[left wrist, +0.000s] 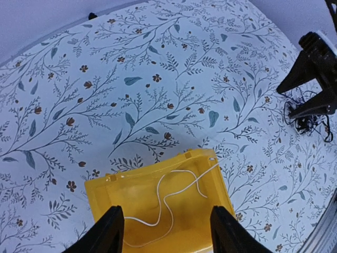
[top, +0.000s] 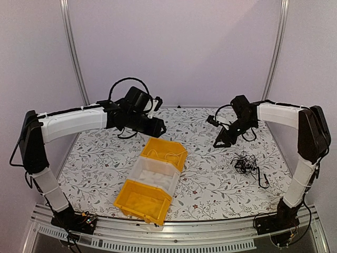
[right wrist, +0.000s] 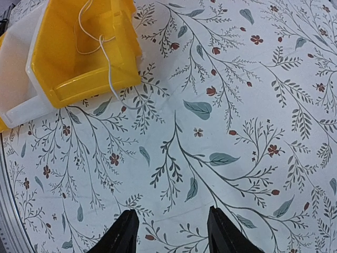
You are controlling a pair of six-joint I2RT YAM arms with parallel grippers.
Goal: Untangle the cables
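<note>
Noting partial progress: we see one white cable point(left wrist: 174, 197) lying in the yellow bin point(left wrist: 105, 195), black tangle point(top: 246, 164) knotted on the bench point(top: 210, 184) at its 3 o'clock. Left hand point(left wrist: 168, 226) and right hand point(right wrist: 171, 232) both gape, empty. We judge most work left.

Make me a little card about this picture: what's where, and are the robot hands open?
black cables: tangled pile on the table, right side
white cable: in the far yellow bin, one end over its rim
bin row: far yellow bin, white bin, near yellow bin
left gripper: open, over the far yellow bin
right gripper: open, empty, over the table
</note>
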